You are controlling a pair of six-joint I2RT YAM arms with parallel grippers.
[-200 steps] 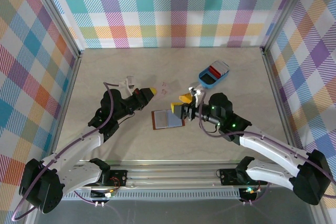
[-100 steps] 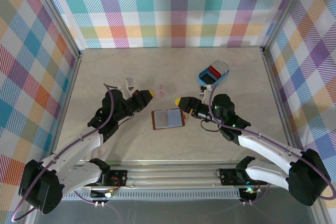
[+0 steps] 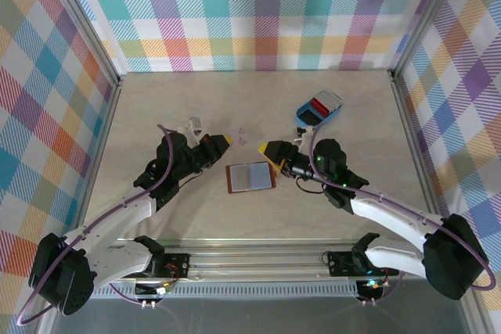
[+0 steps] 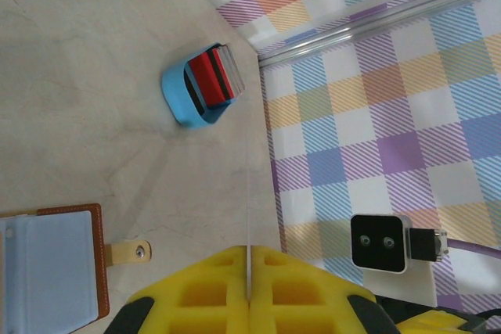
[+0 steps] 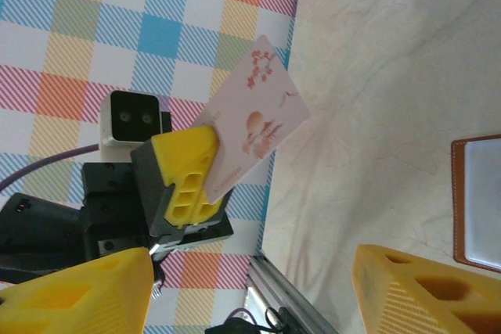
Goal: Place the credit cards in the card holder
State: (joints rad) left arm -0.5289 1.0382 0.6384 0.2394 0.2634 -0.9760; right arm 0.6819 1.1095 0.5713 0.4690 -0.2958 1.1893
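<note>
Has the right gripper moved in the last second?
Yes. The right gripper has turned in the air above the table, shifting slightly toward the far wall.

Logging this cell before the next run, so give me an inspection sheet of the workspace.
Surface: pale marbled table, no spills seen.
Job's things: card holder lies open, lining up; one white card pinched in the left hand; red and whitish cards stand in the blue tray.
Clutter: nothing seen.
Hands: left hand shut on the card; right hand open, empty.
Cables: purple cables along both arms.
Surroundings: plaid walls, metal frame.
</note>
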